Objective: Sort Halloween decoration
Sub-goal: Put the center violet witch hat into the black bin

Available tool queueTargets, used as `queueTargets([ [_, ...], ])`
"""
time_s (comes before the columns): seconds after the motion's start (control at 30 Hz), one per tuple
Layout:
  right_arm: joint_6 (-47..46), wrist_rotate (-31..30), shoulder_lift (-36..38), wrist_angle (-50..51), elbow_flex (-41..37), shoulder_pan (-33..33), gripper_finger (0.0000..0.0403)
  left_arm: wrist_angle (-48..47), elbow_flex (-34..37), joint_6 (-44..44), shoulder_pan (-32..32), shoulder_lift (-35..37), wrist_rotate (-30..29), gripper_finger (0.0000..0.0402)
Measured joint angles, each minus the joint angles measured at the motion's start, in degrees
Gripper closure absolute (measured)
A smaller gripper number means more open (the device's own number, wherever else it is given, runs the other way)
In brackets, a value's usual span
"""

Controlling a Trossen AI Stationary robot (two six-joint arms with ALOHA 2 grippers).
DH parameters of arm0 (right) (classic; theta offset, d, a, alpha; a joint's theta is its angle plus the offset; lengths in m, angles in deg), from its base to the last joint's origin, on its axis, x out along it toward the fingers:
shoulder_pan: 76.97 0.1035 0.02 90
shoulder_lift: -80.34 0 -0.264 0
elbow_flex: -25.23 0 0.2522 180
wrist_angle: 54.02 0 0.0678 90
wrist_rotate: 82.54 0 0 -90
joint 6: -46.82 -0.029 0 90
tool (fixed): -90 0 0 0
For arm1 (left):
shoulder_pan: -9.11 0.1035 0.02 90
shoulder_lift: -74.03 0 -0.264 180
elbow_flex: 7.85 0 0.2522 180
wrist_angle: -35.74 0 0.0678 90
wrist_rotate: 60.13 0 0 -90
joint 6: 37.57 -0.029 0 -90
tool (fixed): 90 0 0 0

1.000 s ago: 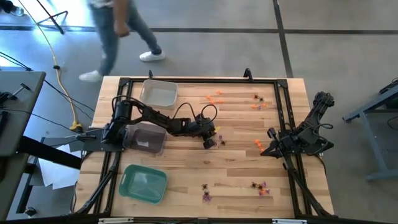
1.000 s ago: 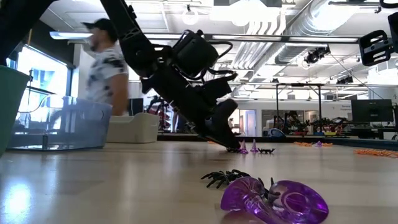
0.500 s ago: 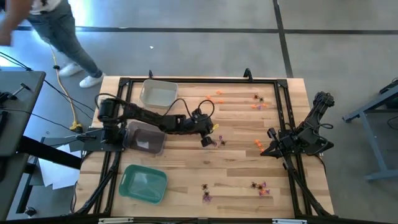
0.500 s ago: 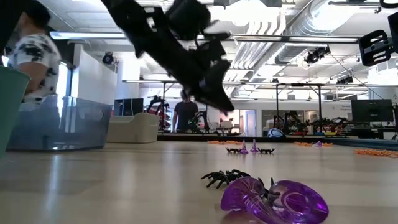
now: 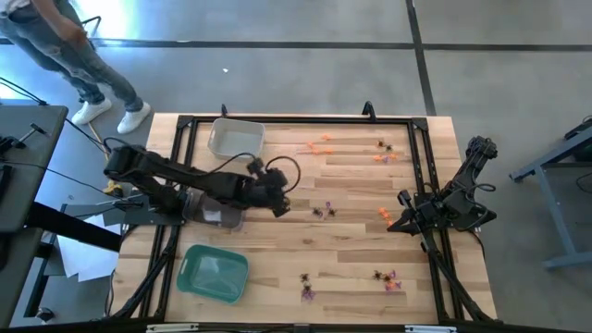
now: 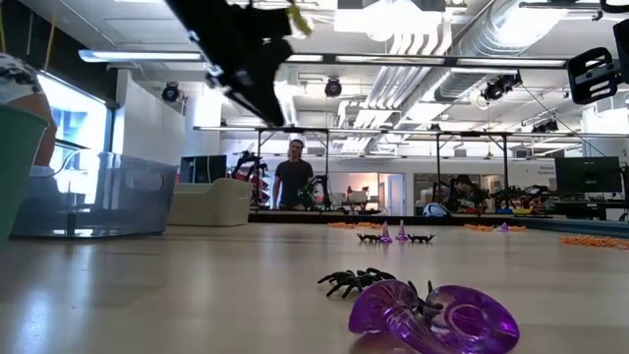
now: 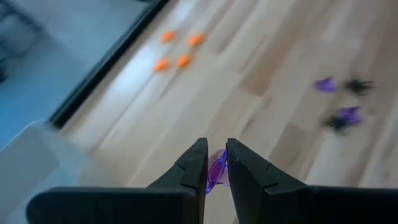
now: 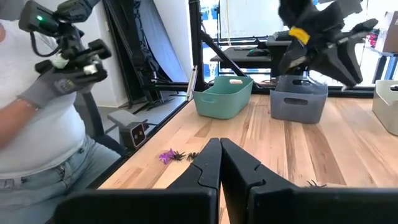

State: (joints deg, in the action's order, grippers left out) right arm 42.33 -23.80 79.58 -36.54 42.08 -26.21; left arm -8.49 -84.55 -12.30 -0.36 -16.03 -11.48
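Small Halloween decorations lie scattered on the wooden table: orange ones (image 5: 319,143) at the far side, a purple and black cluster (image 5: 324,211) mid-table, and more near the front (image 5: 387,277). A purple piece (image 6: 432,315) and a black spider (image 6: 354,280) lie close to the low camera. My left gripper (image 7: 216,163) hangs above the table, just right of the grey tray (image 5: 217,208), and is shut on a small purple trinket. My right gripper (image 8: 219,152) waits shut at the table's right side (image 5: 402,222). My left gripper pinches the small purple trinket (image 7: 217,174) between its two fingers, close to their free ends. The fingers slant down toward the table. The trinket is lifted clear of the wood, and most of it is hidden between the fingers.
A white tray (image 5: 236,139) stands at the far left and a green tray (image 5: 215,273) at the near left, with the grey tray between them. A black frame (image 5: 421,166) borders the table. A person (image 5: 65,46) walks beyond the far left corner.
My left gripper has risen from the purple and black cluster mid-table and swung toward the table's left, toward the grey tray, tipping less steeply downward, with the purple trinket between its fingers. The person beyond the table has walked off to the left.
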Motion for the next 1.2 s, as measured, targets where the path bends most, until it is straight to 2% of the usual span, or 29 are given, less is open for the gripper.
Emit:
queueTargets([
  [0.1, 0.0, 0.0, 0.0, 0.0, 0.0, 0.0, 0.0402, -9.9, 0.0, 8.3, -2.2, 1.8, -3.8, 0.0355],
  [0.2, 0.0, 0.0, 0.0, 0.0, 0.0, 0.0, 0.0402, -20.1, 0.2, 17.6, -4.2, 3.4, -4.3, 0.0355],
  [0.37, 0.0, 0.0, 0.0, 0.0, 0.0, 0.0, 0.0402, -31.6, 3.2, 32.9, -8.2, 6.6, -4.2, 0.0355],
  [0.53, 0.0, 0.0, 0.0, 0.0, 0.0, 0.0, 0.0402, -38.7, 8.0, 46.8, -12.5, 10.2, -0.5, 0.0355],
  [0.7, 0.0, 0.0, 0.0, 0.0, 0.0, 0.0, 0.0402, -38.7, 14.4, 56.8, -15.9, 14.1, 4.7, 0.0355],
  [0.8, 0.0, 0.0, 0.0, 0.0, 0.0, 0.0, 0.0402, -37.0, 17.8, 59.8, -17.5, 15.9, 5.3, 0.0355],
  [1.0, 0.0, 0.0, 0.0, 0.0, 0.0, 0.0, 0.0402, -35.1, 20.9, 60.2, -19.0, 17.0, 5.3, 0.0351],
  [1.2, 0.0, 0.0, 0.0, 0.0, 0.0, 0.0, 0.0402, -35.0, 20.9, 60.1, -19.2, 17.0, 5.4, 0.0300],
])
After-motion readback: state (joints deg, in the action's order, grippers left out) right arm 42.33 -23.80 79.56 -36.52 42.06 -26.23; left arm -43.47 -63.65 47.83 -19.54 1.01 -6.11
